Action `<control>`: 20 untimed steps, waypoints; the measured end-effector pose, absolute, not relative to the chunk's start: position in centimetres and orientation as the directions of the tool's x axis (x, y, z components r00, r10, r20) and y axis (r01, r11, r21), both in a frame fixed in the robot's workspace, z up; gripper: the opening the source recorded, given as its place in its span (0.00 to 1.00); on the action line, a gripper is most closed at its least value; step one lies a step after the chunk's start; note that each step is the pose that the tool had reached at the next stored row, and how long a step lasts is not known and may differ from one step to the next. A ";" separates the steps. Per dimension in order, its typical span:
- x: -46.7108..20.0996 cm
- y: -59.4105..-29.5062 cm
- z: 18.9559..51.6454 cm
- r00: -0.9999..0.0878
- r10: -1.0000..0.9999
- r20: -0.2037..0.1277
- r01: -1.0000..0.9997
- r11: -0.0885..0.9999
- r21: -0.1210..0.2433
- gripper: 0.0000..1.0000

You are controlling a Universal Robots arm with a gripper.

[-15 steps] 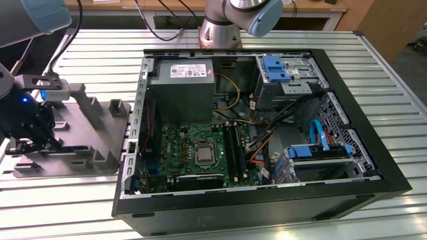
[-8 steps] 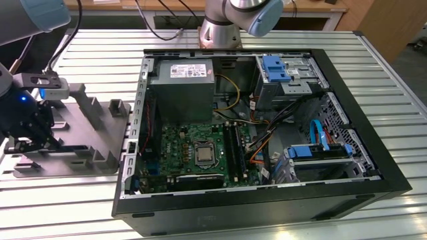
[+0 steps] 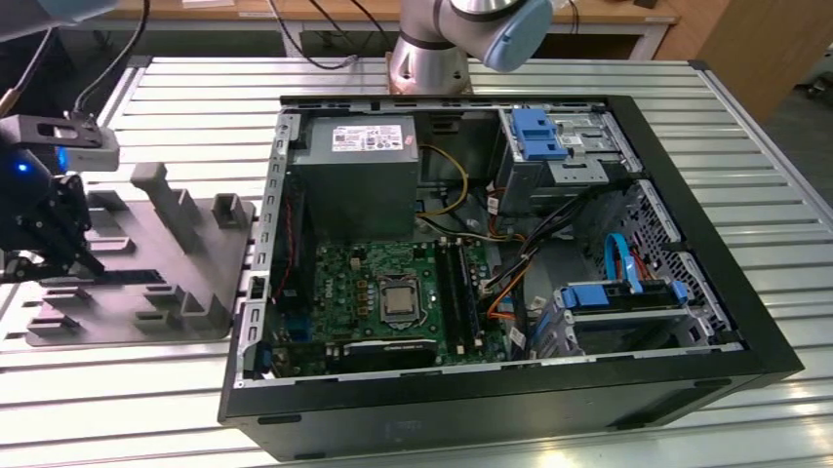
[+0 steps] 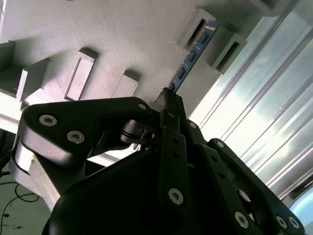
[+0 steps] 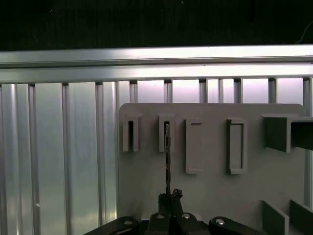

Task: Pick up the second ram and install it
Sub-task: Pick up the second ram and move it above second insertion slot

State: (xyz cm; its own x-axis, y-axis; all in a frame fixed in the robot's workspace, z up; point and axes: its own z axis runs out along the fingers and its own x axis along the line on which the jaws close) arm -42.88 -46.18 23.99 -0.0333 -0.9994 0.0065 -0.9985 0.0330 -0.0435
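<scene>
Black gripper [image 5: 167, 197]: its linkage arms are closest to the lens in both wrist views. The two fingers are drawn almost together and pinch the near end of the second ram between them.
Second ram [image 5: 167, 161]: a thin dark bar, edge-on in the first wrist view. It runs straight away from the fingertips, and its far end meets a narrow slotted post [image 5: 166, 133] of the fixture plate. In the second wrist view its edge [image 4: 193, 54] shows blue-green with small dark chips.
Fixture plate [image 5: 210, 196]: grey, moulded, flat on the table, with the ram directly over it. It carries a row of upright slotted posts, two narrow and two wider, and taller blocks to one side. In the exterior view [image 3: 131, 292] it lies at the exterior view's left, just beside the computer case, with the gripper low over its outer edge.
Table [image 3: 390, 78]: ribbed aluminium slats that bear both plate and case.
Computer case [image 3: 709, 244]: black, on its side, with the panel off.
Motherboard [image 3: 377, 268]: green, in the case floor. Its long black memory slots [image 3: 456, 288] are well apart from the ram.
Power supply [image 3: 354, 175]: a grey box beyond the motherboard.
Arm [image 3: 450, 39]: its grey column rises behind the case.
</scene>
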 end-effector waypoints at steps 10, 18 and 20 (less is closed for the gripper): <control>-42.9 -46.2 27.6 -0.033 -0.999 0.007 -0.999 0.033 -0.043 0.11; -42.9 -46.2 30.5 -0.033 -0.999 0.007 -0.999 0.033 -0.044 0.11; -42.9 -46.2 31.3 -0.033 -0.999 0.006 -0.999 0.033 -0.044 0.11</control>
